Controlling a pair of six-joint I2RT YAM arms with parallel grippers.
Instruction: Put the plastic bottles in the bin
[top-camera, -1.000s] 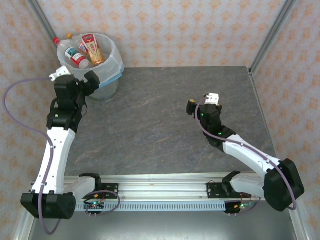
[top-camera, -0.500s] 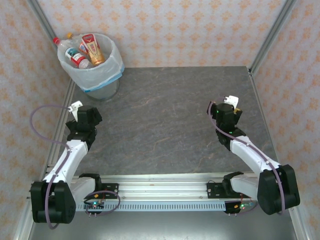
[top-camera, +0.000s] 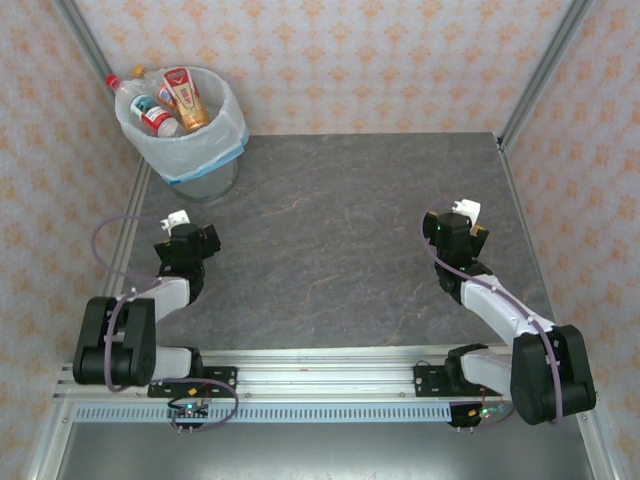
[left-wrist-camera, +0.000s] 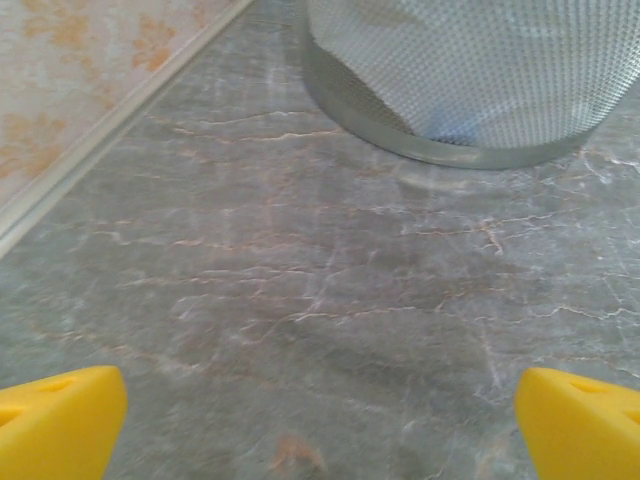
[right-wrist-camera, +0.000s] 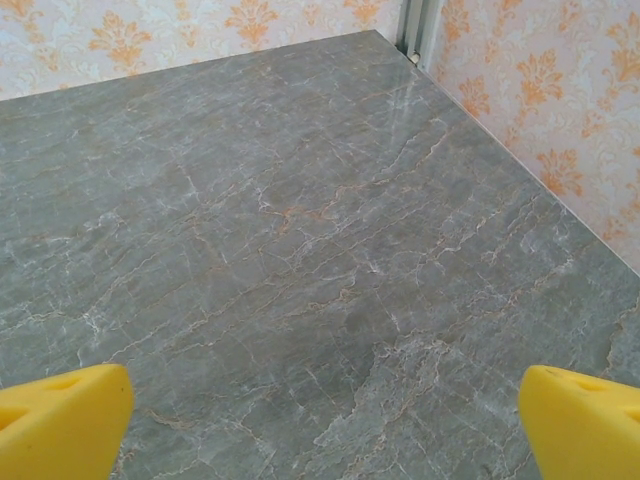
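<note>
Grey worktop (top-camera: 330, 240) carries no stray bottles that I can see, the bottles (top-camera: 165, 100) poke from the bin (top-camera: 205, 165) at upper left, so the task looks done, and left hand (left-wrist-camera: 320, 425) and right hand (right-wrist-camera: 322, 425) both gape wide, holding nothing.

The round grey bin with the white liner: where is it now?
Top view: the round grey bin stands in the table's far-left corner, by the patterned wall, beyond the left gripper.

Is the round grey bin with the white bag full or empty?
Pretty full. Small plastic bottles with red and orange labels are piled inside the round grey bag-lined bin, reaching up to its rim.
</note>
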